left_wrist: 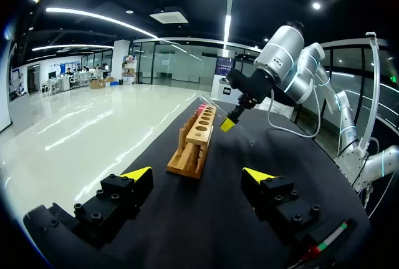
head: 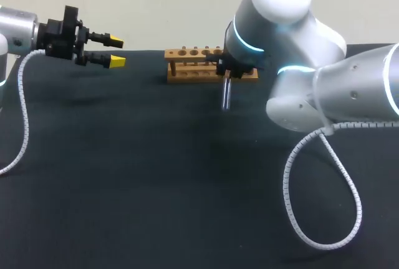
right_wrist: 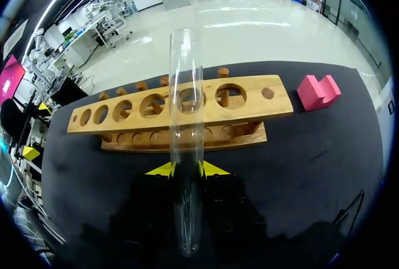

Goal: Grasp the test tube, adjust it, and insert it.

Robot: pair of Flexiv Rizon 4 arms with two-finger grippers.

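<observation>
Black tabletop (head: 124, 156), wooden rack (right_wrist: 255, 103): my right claw (right_wrist: 186, 169) pinches the test tube (right_wrist: 187, 94), left claw (head: 116, 52) gapes empty. Misaligned, I'd jam it on a hole's rim.

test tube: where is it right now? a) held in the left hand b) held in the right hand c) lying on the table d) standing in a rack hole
B: the test tube is clamped between the yellow tips of the right hand, short of the wooden rack, while the left hand is open and empty.
</observation>
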